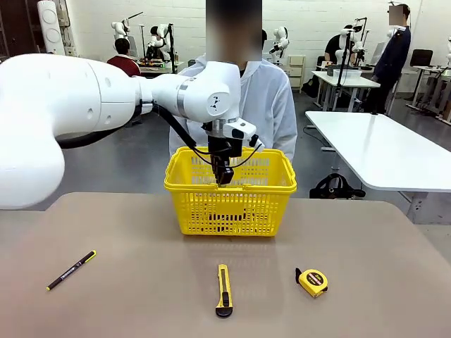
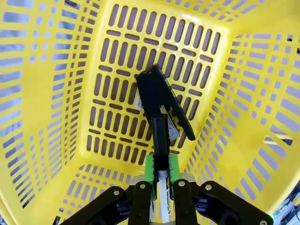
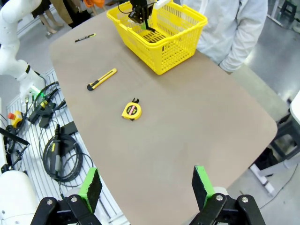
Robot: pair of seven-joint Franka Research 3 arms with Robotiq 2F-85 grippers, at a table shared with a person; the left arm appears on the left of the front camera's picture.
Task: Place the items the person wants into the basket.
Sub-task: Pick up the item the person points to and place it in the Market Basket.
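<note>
Two white robot arms share a brown bench (image 1: 141,303) with a person (image 1: 271,105) in a white jacket standing at the far side. At far centre sits a yellow basket (image 1: 262,208). The left end effector (image 1: 224,174) hangs just inside its rim, clamped on a marker (image 2: 160,143), white with a black cap, which points cap-down at the basket floor. The right end effector (image 3: 146,183) hovers high over the right side of the bench, fingers wide apart and holding nothing. The tape measure (image 1: 313,282) lies near right on the bench, a knife (image 1: 223,290) near centre, and a pen (image 1: 71,270) near left.

Risks, as I judge them: let go from this height, the slim marker may bounce off the flat black object (image 2: 161,101) lying on the basket floor. Its cap could also poke into a floor slot and jam. A careless lift out could catch the rim and drag the light basket. The knife lies near the tape measure and is also yellow, so a wrong pick is possible.

The left wrist camera gives the grip itself and the black object below it. The front camera gives the end effector's height against the rim, which that close look down does not tell. The right wrist camera looks across the bench from the right and shows its own parted fingers.
</note>
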